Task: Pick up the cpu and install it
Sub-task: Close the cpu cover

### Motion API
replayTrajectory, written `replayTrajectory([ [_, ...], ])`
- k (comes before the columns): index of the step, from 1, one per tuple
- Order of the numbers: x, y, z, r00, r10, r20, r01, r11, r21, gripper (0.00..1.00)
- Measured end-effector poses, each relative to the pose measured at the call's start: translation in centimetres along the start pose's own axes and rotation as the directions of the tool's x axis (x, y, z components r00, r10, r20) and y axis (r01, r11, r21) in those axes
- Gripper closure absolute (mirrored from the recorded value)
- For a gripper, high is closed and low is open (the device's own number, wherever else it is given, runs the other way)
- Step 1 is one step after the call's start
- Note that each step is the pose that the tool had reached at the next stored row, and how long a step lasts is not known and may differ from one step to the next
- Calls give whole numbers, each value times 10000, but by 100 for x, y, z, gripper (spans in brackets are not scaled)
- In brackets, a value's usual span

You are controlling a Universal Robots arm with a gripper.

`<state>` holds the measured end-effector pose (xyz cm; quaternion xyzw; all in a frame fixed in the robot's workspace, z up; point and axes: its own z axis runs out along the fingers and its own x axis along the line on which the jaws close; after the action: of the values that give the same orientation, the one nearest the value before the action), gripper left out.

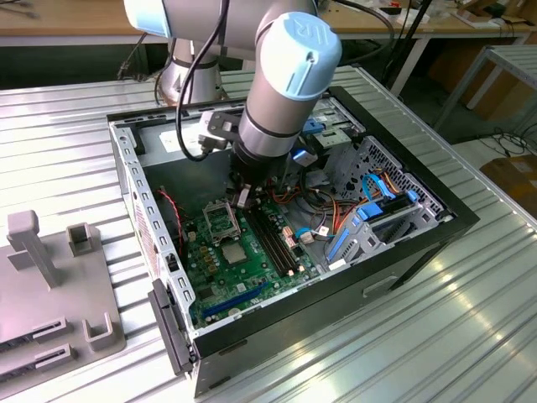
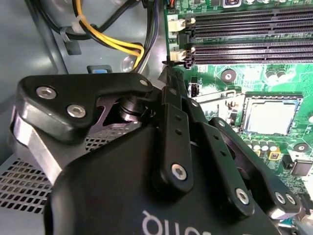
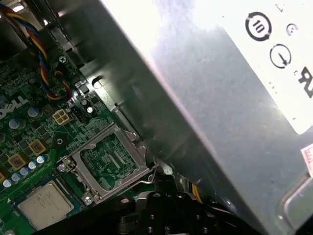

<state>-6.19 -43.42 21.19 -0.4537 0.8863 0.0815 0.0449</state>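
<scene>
the jaws are closed, with nothing between them. in the exterior view they hang inside the open computer case [image 1: 419,243], low over the motherboard [image 1: 252,277], just beside the hollow socket frame [image 1: 220,220] and the long black memory slots [image 1: 273,239].

the cpu [image 1: 234,252] lies flat on the board next to the socket frame, on the side nearer the case's open front edge, apart from the jaws. nothing rests on it.

the second wrist view shows the cpu [image 2: 271,115] beyond the black linkage, the memory slots [image 2: 244,29] past it, and a yellow and black cable bundle [image 2: 112,41] close to the tip. the first wrist view shows the cpu [image 3: 46,205] beside the socket frame [image 3: 110,161], twisted coloured wires [image 3: 46,58] across the board, and a grey metal box [image 3: 220,98] crowding close by.

that box carries a white label [image 3: 293,63] with printed round symbols.

the exterior view adds blue drive brackets [image 1: 369,218] on its right, the ribbed metal desk [image 1: 470,336], and a grey fixture [image 1: 42,285] on its left.
</scene>
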Motion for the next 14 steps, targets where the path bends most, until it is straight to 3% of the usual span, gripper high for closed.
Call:
replayTrajectory([
  [11, 15, 14, -15, 10000, -7, -4, 7, 10000, 0, 89],
  [14, 14, 15, -25, 10000, -8, -32, 8, 10000, 19, 89],
])
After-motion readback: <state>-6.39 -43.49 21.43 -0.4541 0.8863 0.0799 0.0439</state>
